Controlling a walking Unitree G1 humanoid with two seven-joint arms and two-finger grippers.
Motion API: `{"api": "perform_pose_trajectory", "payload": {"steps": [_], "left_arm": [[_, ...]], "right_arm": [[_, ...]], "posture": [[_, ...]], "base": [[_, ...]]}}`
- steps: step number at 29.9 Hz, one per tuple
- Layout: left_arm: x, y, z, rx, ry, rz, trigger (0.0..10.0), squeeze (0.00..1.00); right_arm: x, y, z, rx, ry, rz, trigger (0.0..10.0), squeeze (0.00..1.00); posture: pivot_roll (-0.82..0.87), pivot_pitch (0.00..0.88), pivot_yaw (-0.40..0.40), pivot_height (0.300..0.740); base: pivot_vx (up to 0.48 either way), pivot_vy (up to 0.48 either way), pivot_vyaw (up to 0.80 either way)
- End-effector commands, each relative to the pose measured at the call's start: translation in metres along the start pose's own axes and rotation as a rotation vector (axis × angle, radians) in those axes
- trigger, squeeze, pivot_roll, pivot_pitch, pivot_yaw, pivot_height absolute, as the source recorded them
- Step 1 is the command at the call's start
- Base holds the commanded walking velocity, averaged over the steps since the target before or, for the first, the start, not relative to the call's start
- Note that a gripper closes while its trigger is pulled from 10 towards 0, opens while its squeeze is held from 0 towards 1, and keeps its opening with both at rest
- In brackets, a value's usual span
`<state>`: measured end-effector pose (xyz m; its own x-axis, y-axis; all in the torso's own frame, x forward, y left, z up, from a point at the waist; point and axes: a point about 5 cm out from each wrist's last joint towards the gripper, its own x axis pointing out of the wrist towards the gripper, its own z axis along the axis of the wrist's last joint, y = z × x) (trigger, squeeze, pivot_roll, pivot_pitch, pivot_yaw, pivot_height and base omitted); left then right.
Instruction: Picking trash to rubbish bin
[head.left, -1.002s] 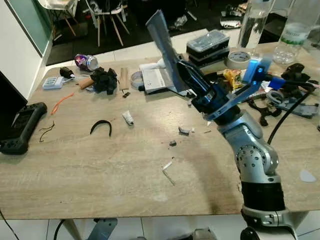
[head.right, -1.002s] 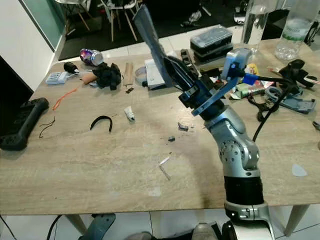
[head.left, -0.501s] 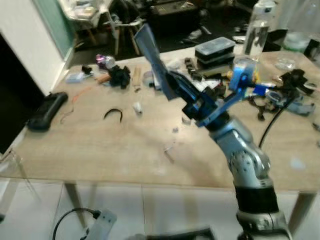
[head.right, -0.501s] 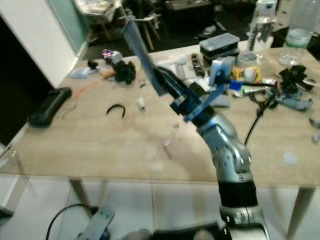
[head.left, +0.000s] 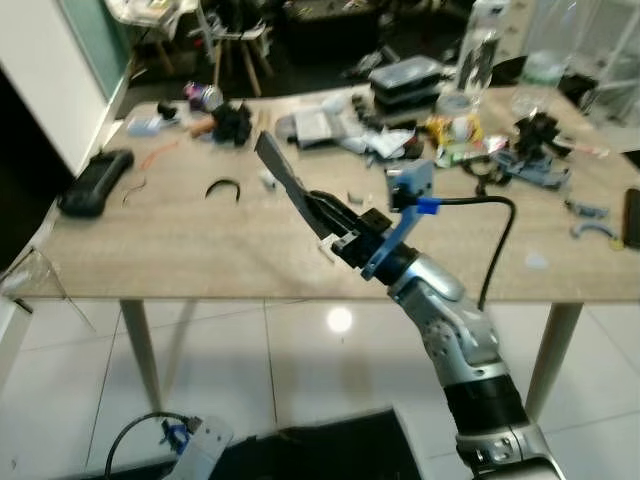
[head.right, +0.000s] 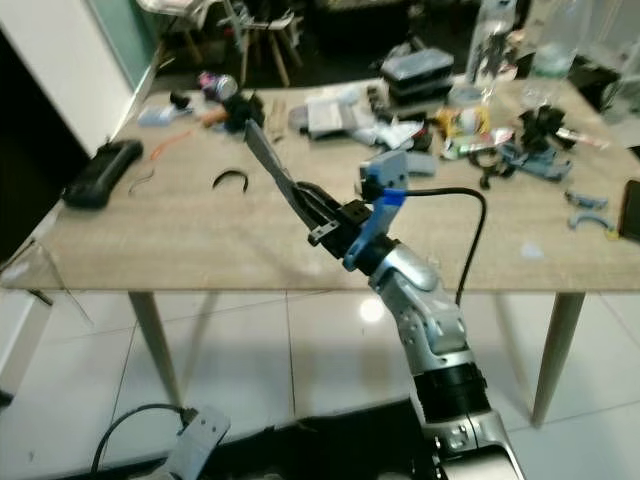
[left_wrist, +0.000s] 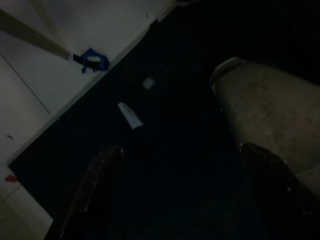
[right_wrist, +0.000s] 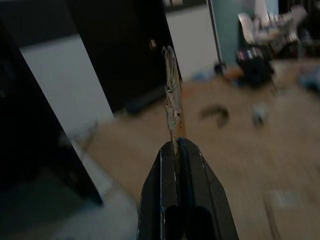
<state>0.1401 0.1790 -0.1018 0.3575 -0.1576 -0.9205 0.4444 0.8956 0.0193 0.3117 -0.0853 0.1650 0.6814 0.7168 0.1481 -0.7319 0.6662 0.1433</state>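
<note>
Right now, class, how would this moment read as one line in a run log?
right gripper: shut on flat grey scrap | scrap: held up over table front edge | left gripper: idle

Your right arm reaches forward and up with its right gripper (head.left: 325, 212) pinched tight on a flat scrap (head.left: 281, 176) jutting past the fingertips, while your left gripper (left_wrist: 175, 190) hangs idle, fingers apart.

A: Where do the head cameras look from?
B: High up, standing back, facing forward and down; both share the table (head.left: 200, 250) and white floor.
A: The wrists?
B: Right looks along its fingers (right_wrist: 165, 200) toward the table; left looks down, dim.
</note>
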Motion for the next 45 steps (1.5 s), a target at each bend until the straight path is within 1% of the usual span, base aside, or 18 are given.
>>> {"api": "perform_pose_trajectory", "payload": {"steps": [1, 2, 6, 10, 14, 15, 16, 17, 20, 23, 24, 25, 26, 27, 29, 33, 39, 45], "left_arm": [[-0.001, -0.005, -0.015, 0.008, 0.057, -0.022, 10.0, 0.00], [-0.001, -0.005, -0.015, 0.008, 0.057, -0.022, 10.0, 0.00], [-0.001, -0.006, -0.018, 0.012, 0.066, -0.023, 10.0, 0.00], [-0.002, -0.006, -0.019, 0.015, 0.069, -0.019, 10.0, 0.00], [-0.002, -0.005, -0.022, 0.016, 0.075, -0.016, 10.0, 0.00], [-0.002, -0.005, -0.022, 0.016, 0.075, -0.016, 10.0, 0.00], [-0.003, -0.005, -0.024, 0.019, 0.078, -0.016, 10.0, 0.00], [-0.003, -0.005, -0.024, 0.019, 0.078, -0.016, 10.0, 0.00], [-0.003, -0.005, -0.025, 0.024, 0.082, -0.018, 10.0, 0.00], [-0.003, -0.005, -0.026, 0.029, 0.086, -0.019, 10.0, 0.00], [-0.003, -0.005, -0.026, 0.029, 0.086, -0.019, 10.0, 0.00], [-0.003, -0.005, -0.026, 0.033, 0.086, -0.021, 10.0, 0.00], [-0.003, -0.005, -0.026, 0.034, 0.086, -0.022, 10.0, 0.00], [-0.003, -0.005, -0.026, 0.034, 0.086, -0.022, 10.0, 0.00], [-0.003, -0.005, -0.025, 0.036, 0.084, -0.023, 10.0, 0.00], [-0.002, -0.006, -0.023, 0.041, 0.079, -0.026, 10.0, 0.00], [-0.002, -0.007, -0.021, 0.045, 0.075, -0.030, 10.0, 0.00], [-0.002, -0.007, -0.019, 0.047, 0.072, -0.034, 10.0, 0.00]], "right_arm": [[0.002, 0.007, -0.007, -0.005, 0.029, 0.041, 10.0, 0.00], [0.002, 0.007, -0.007, -0.005, 0.029, 0.041, 10.0, 0.00], [-0.012, 0.003, -0.049, -0.054, 0.246, 0.054, 10.0, 0.00], [-0.037, -0.019, -0.094, -0.033, 0.457, -0.096, 10.0, 0.00], [-0.089, -0.036, -0.147, 0.018, 0.705, -0.307, 10.0, 0.00], [-0.089, -0.036, -0.147, 0.018, 0.705, -0.307, 10.0, 0.00], [-0.124, -0.039, -0.170, 0.056, 0.828, -0.439, 10.0, 0.00], [-0.124, -0.039, -0.170, 0.056, 0.828, -0.439, 10.0, 0.00], [-0.171, -0.038, -0.192, 0.095, 0.967, -0.617, 10.0, 0.00], [-0.205, -0.033, -0.204, 0.149, 1.034, -0.766, 10.0, 0.00], [-0.205, -0.033, -0.204, 0.149, 1.034, -0.766, 10.0, 0.00], [-0.226, -0.027, -0.211, 0.171, 1.085, -0.833, 10.0, 0.00], [-0.236, -0.022, -0.214, 0.184, 1.112, -0.858, 10.0, 0.00], [-0.236, -0.022, -0.214, 0.184, 1.112, -0.858, 10.0, 0.00], [-0.248, -0.016, -0.219, 0.202, 1.147, -0.885, 10.0, 0.00], [-0.273, 0.006, -0.232, 0.251, 1.240, -0.912, 10.0, 0.00], [-0.286, 0.024, -0.240, 0.280, 1.306, -0.915, 10.0, 0.00], [-0.293, 0.032, -0.243, 0.285, 1.335, -0.941, 10.0, 0.00]], "posture": [[-0.11, 0.021, 0.101, 0.740], [-0.11, 0.021, 0.101, 0.740], [-0.11, 0.021, 0.101, 0.740], [-0.11, 0.021, 0.101, 0.740], [-0.10, 0.026, 0.101, 0.740], [-0.10, 0.026, 0.101, 0.740], [-0.11, 0.028, 0.103, 0.740], [-0.11, 0.028, 0.103, 0.740], [-0.11, 0.030, 0.102, 0.740], [-0.11, 0.031, 0.103, 0.740], [-0.11, 0.031, 0.103, 0.740], [-0.11, 0.032, 0.106, 0.740], [-0.11, 0.032, 0.106, 0.740], [-0.11, 0.032, 0.106, 0.740], [-0.11, 0.032, 0.106, 0.740], [-0.11, 0.030, 0.106, 0.740], [-0.11, 0.034, 0.111, 0.740], [-0.11, 0.038, 0.112, 0.740]], "base": [[-0.364, 0.000, 0.00], [-0.364, 0.000, 0.00], [-0.361, 0.000, 0.00], [-0.364, 0.000, 0.00], [-0.365, 0.000, 0.00], [-0.368, 0.000, 0.00], [-0.360, 0.000, 0.00], [-0.360, 0.000, 0.00], [-0.361, 0.000, 0.00], [-0.363, 0.000, 0.00], [-0.360, 0.000, 0.00], [-0.360, 0.000, 0.00], [-0.356, 0.000, 0.00], [-0.356, 0.000, 0.00], [-0.360, 0.000, 0.00], [-0.359, 0.000, 0.00], [-0.360, 0.000, 0.00], [-0.359, 0.000, 0.00]]}}
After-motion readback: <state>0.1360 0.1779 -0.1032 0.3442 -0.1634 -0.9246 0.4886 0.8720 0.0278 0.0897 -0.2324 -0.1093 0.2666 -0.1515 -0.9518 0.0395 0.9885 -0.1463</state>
